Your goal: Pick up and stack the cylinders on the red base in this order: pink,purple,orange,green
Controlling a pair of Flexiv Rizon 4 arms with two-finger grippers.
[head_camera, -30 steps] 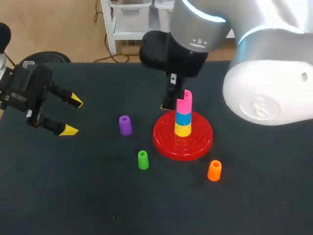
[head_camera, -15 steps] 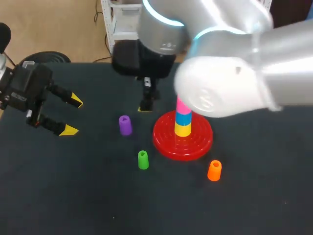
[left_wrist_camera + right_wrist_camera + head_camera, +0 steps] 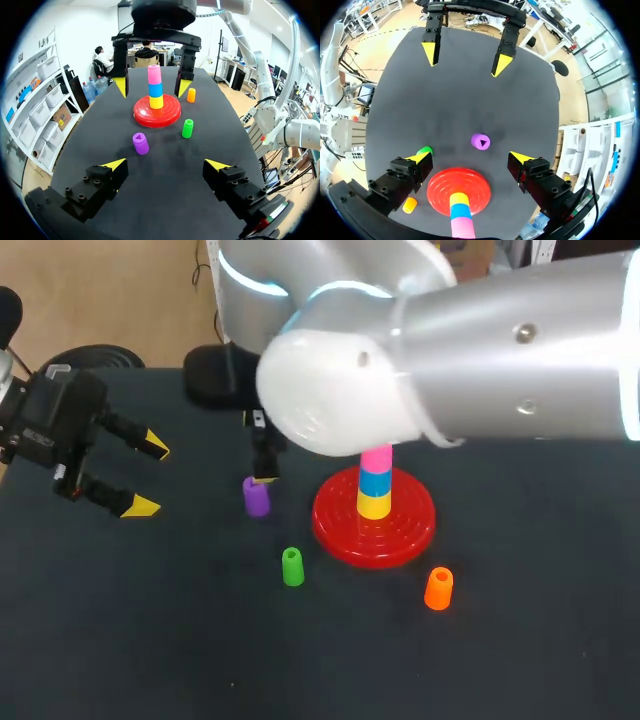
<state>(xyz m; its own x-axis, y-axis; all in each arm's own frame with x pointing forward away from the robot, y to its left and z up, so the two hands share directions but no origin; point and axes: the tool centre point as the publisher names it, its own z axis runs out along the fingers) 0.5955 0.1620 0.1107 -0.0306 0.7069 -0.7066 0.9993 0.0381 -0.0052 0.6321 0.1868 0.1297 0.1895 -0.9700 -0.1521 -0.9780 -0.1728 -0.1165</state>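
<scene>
Pink cylinder [image 3: 377, 458] stacked on red base [image 3: 405, 530]; we have yet to add purple cylinder [image 3: 256, 498] at its nine o'clock, orange cylinder [image 3: 438, 588], green cylinder [image 3: 292, 567]; right claw [image 3: 470, 157] and left claw [image 3: 148, 477] gape wide, empty.

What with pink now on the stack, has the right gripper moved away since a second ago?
Yes. In the head view, the right gripper has moved left, away from the red base and up to the purple cylinder.

Left gripper [image 3: 165, 164] fingers apart; purple cylinder [image 3: 140, 143] ahead; farther, red base [image 3: 157, 111], right gripper [image 3: 152, 87] fingers spread.
</scene>
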